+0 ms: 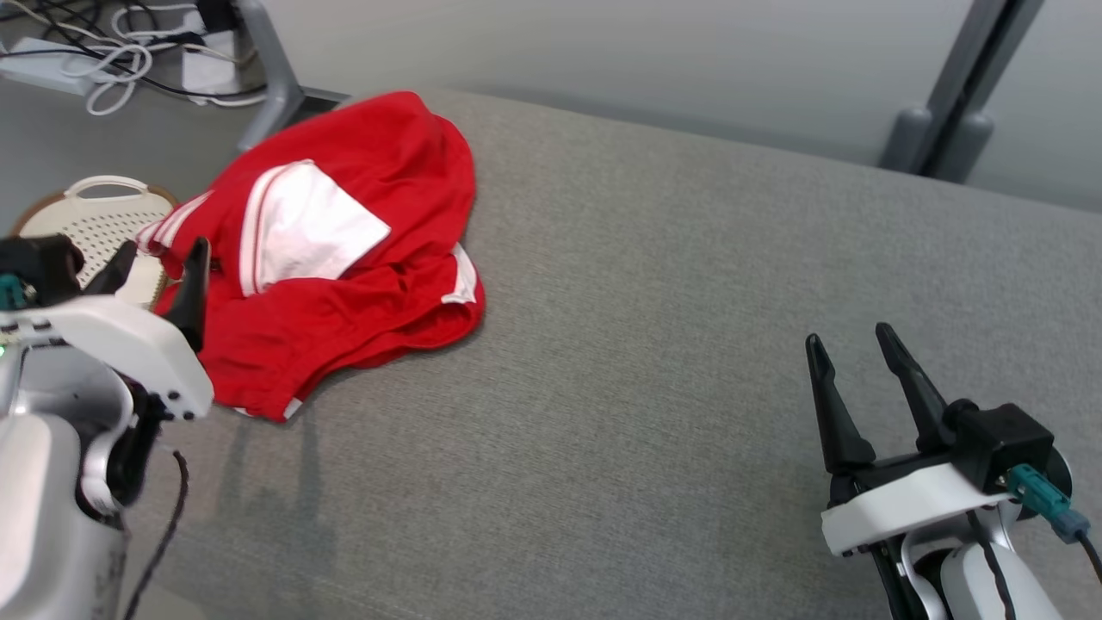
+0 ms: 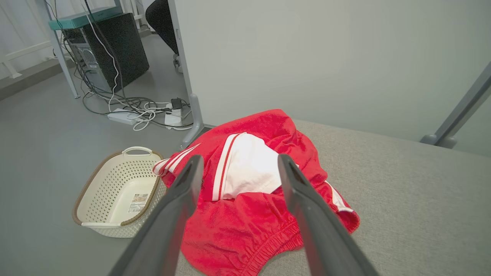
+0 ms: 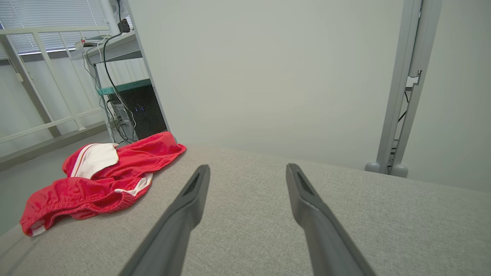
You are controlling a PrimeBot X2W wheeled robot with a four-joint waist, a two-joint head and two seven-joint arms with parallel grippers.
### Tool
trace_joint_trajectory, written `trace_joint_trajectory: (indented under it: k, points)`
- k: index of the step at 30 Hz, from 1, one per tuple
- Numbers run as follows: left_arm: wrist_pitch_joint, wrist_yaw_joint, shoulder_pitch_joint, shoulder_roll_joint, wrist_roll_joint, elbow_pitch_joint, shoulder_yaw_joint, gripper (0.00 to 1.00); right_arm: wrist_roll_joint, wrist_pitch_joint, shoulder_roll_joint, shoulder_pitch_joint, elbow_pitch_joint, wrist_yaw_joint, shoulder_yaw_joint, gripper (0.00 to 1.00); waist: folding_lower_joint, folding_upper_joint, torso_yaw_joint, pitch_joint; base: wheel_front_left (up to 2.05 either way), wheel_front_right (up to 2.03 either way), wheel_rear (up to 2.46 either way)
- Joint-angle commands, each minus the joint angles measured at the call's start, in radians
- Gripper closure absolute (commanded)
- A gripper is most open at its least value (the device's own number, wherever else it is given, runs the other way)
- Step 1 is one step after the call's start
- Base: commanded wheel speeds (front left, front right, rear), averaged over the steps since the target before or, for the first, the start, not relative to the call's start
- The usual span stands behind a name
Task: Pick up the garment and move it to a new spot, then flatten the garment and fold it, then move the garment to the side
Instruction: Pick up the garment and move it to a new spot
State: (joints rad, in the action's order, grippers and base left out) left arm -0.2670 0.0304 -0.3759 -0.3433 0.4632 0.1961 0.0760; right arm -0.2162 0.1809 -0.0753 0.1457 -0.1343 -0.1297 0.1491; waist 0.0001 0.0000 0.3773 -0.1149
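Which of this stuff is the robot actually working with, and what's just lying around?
For the job: garment, left gripper, right gripper, grey surface.
Just lying about: basket, cables, computer.

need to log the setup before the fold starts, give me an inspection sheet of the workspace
surface: grey fabric surface, flat, mostly bare
job's things: red garment with white panels, crumpled at the surface's left edge, not yet flattened or folded
clutter: pale perforated basket on the floor left of the surface
grippers: left gripper open, holding nothing, by the garment's left side; right gripper open, holding nothing, over bare fabric, apart from the garment
cables: tangled cables and a power strip on the floor beyond the basket
surroundings: pale partition wall, grey post, computer tower
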Motion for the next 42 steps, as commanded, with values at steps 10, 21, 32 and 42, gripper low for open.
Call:
trace_joint_trajectory:
  k: [10, 21, 32, 42]
  points:
    - [-0.114, -0.085, -0.316, -0.061, 0.080, 0.357, -0.014, 0.00, 0.022, -0.055, -0.033, 0.100, 0.081, -0.002, 0.024, 0.00, -0.0001, 0.0000, -0.137, -0.178, 0.00, 0.00, 0.00]
    - [-0.118, -0.144, -0.584, -0.149, 0.110, 0.700, -0.012, 0.00, 0.046, -0.064, -0.034, 0.186, 0.132, -0.002, 0.044, 0.00, -0.0001, 0.0000, -0.254, -0.355, 0.00, 0.00, 0.00]
    - [-0.165, -0.157, -0.676, -0.186, 0.125, 0.936, 0.017, 0.00, 0.051, -0.031, -0.019, 0.217, 0.113, -0.002, 0.049, 0.00, -0.0001, 0.0000, -0.318, -0.400, 0.00, 0.00, 0.00]
    - [-0.091, -0.162, -0.688, -0.172, 0.114, 0.991, 0.068, 1.00, 0.049, -0.018, -0.014, 0.202, 0.073, -0.002, 0.059, 0.00, -0.0001, 0.0000, -0.311, -0.335, 0.00, 0.00, 0.00]
